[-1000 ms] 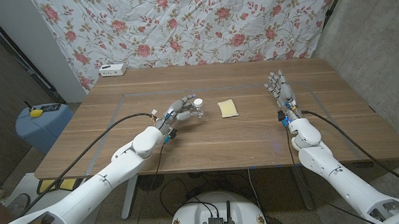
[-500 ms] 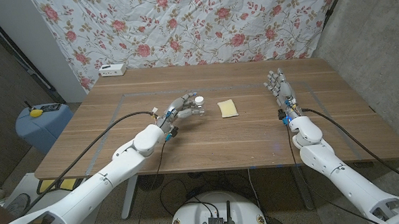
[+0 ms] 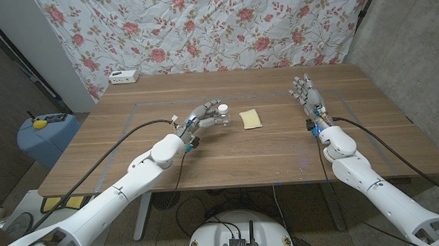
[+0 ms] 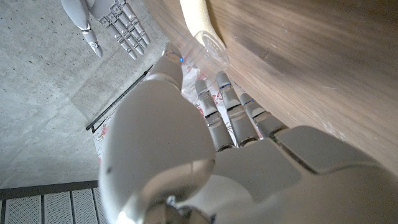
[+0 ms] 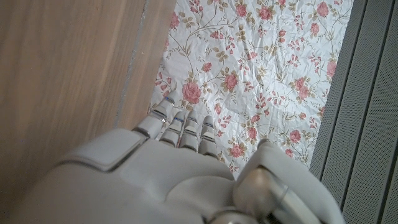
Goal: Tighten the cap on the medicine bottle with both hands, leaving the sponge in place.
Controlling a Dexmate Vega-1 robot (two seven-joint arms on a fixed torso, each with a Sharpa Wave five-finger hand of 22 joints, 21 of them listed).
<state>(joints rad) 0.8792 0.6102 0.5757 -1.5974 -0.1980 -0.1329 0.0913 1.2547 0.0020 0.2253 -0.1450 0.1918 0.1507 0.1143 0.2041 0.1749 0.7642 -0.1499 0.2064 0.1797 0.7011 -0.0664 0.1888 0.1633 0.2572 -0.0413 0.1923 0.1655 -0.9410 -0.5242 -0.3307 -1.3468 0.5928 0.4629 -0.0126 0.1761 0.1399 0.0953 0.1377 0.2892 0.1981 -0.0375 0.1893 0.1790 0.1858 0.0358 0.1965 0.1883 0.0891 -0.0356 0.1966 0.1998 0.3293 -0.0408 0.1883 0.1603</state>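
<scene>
Wooden table point(image 3: 228, 148) against a floral cloth backdrop point(image 3: 223, 26). Head view: left hand point(image 3: 198, 119) grips the medicine bottle point(image 3: 218, 117) left of centre, white cap point(image 3: 221, 108) up; yellow sponge point(image 3: 251, 119) just beside it. Right hand point(image 3: 307, 97) well apart, fingers spread, holding nothing. Left wrist view adds the bottle's clear base point(image 4: 208, 48) between fingers and thumb; contents can't be told.

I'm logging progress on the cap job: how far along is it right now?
Early stage. Done: the left robot hand grips the bottle, which is held off the table beside the sponge. In hand: steadying the bottle; its white cap stands clear above the fingers. Left: the right robot hand is open at the far side of the table, so it must reach over and twist the cap. The sponge lies untouched.
</scene>
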